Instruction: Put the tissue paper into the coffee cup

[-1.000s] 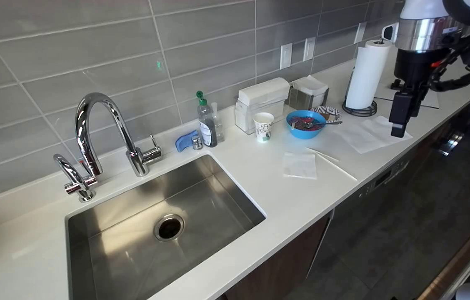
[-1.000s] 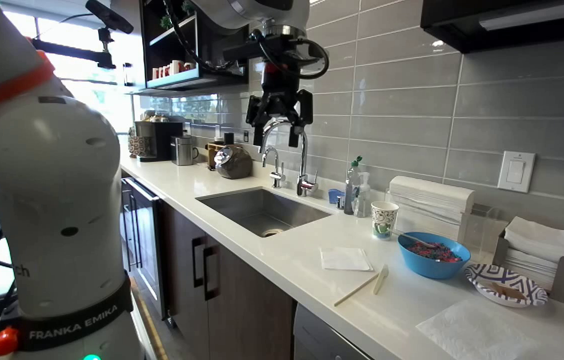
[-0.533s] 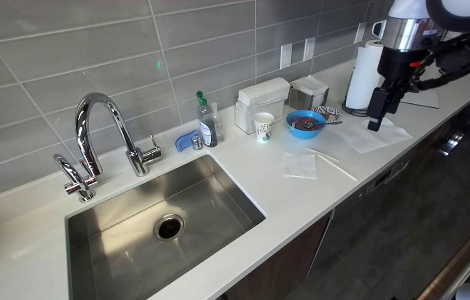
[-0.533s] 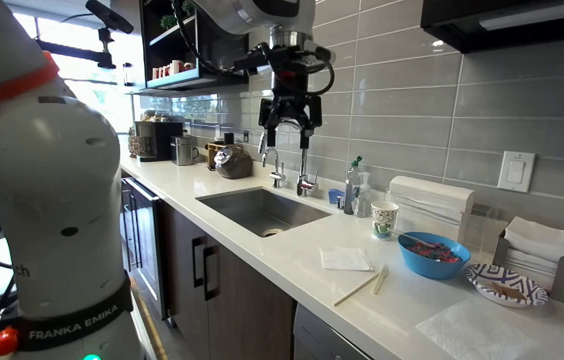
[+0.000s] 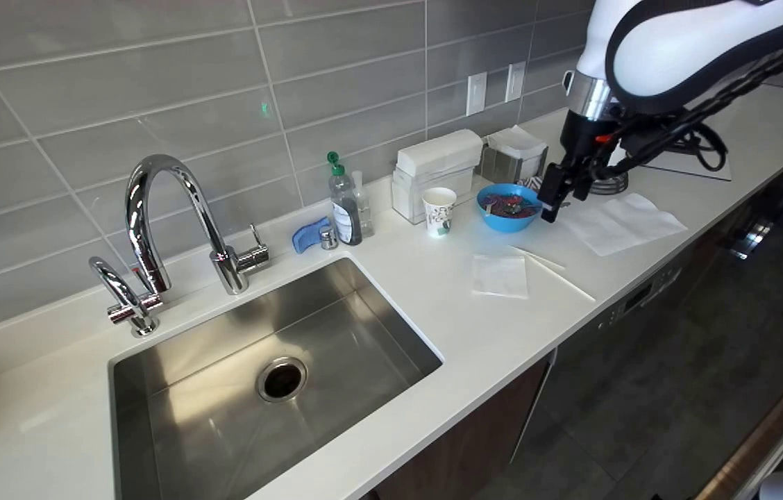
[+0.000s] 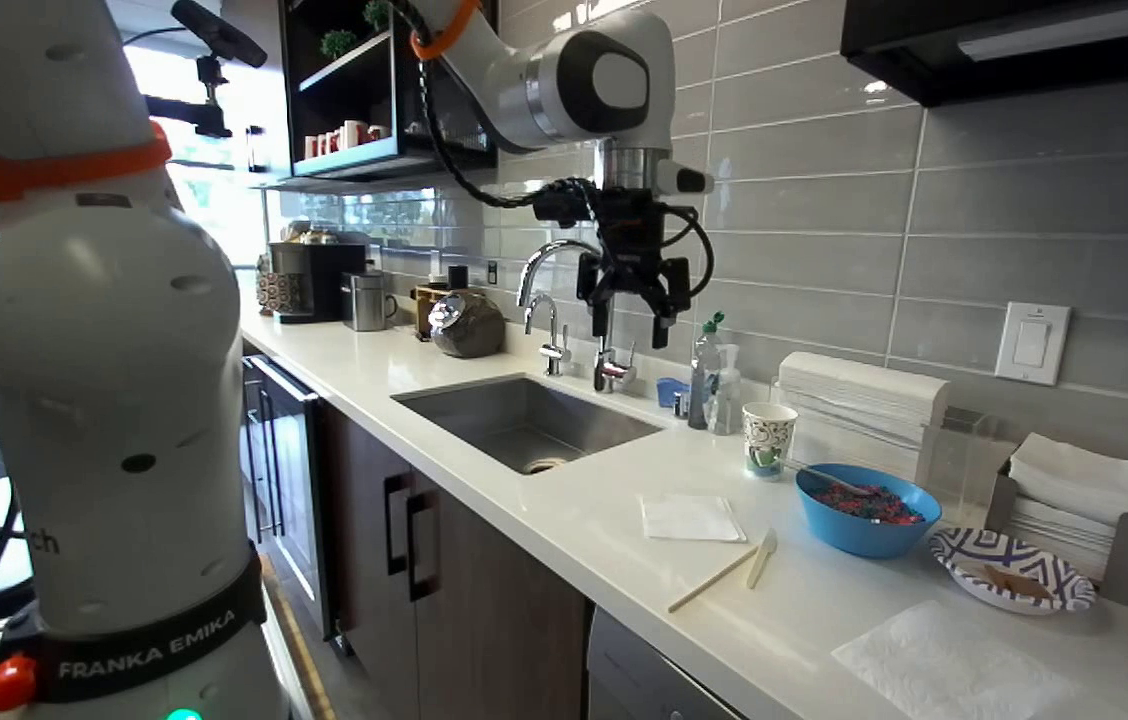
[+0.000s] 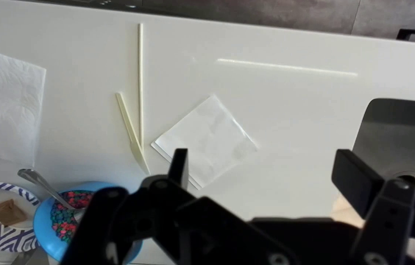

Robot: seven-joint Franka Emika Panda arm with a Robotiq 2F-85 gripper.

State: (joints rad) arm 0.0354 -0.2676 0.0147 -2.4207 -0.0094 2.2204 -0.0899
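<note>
One paper cup [image 6: 769,442] is standing left of one blue bowl [image 6: 856,536], one tissue [image 6: 690,519] lying nearer; one gripper [image 7: 267,173] is hovering empty, two fingers [image 7: 356,180] wide apart.

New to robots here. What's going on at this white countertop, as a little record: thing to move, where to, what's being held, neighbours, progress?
To move: thin, white, roughly square tissue paper, flat on the white countertop
Goes into: small white paper cup with a printed pattern, upright
Holding: nothing; black two-fingered gripper open above the countertop
Nearby: round blue bowl; rectangular stainless-steel sink
Progress: tissue paper not yet picked up
</note>
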